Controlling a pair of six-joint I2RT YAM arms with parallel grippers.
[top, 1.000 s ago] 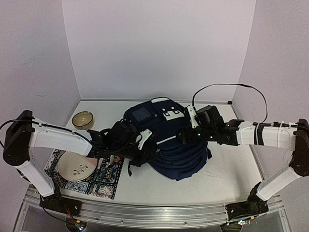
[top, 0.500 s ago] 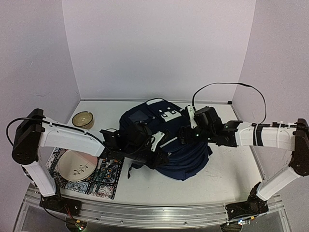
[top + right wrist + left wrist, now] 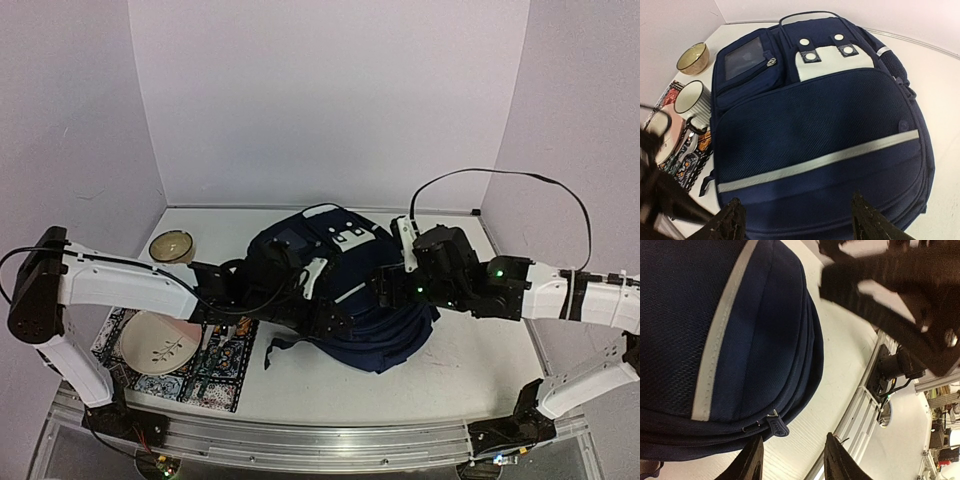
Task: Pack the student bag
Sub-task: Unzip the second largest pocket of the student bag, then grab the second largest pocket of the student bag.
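- Student bag (image 3: 820, 130) lying flat on bench (image 3: 945, 90), front face up, filling most of frame.
- White stripe (image 3: 820, 161) running across bag's lower front.
- Grey-blue panel (image 3: 744, 57) sitting at bag's upper left; white patches (image 3: 832, 52) with round snaps showing beside it, below carry handle (image 3: 810, 15).
- Tan bowl (image 3: 692, 57) standing left of bag, apart from it.
- White ribbed mug (image 3: 692, 102) standing just beside bag's left edge.
- Patterned mat (image 3: 687, 160) lying off bag's lower left corner.
- Right hand (image 3: 802, 227) hovering over bag's near edge, fingertips (image 3: 732, 220) spreading wide, gripping nothing.
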